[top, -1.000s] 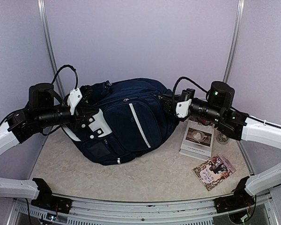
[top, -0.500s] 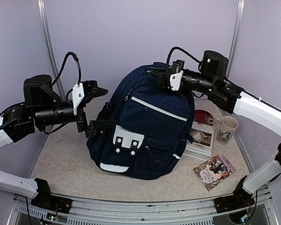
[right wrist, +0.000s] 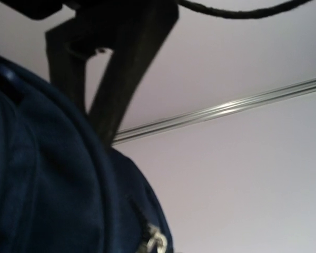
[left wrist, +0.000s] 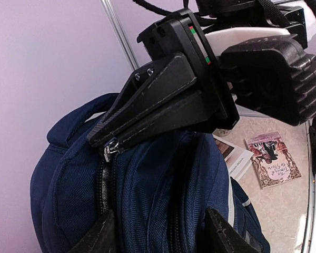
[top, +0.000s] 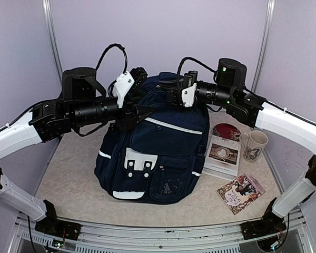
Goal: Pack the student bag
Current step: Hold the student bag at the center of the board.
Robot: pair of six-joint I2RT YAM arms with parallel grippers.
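Standing upright centre-frame on worktop (top: 68, 179), student bag (top: 163, 153) has right fingers (left wrist: 163, 105) pinched shut on its top by zip pull (left wrist: 110, 148), left fingers (left wrist: 102, 234) part-open astride it; booklet (top: 241, 192) print unreadable.

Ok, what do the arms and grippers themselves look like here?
The left arm and right arm have white links with black joints and black cylindrical housings. The left gripper and right gripper are black with tapered fingers and a white plate behind them. A black cable loops over each wrist; green lights show on the right arm.
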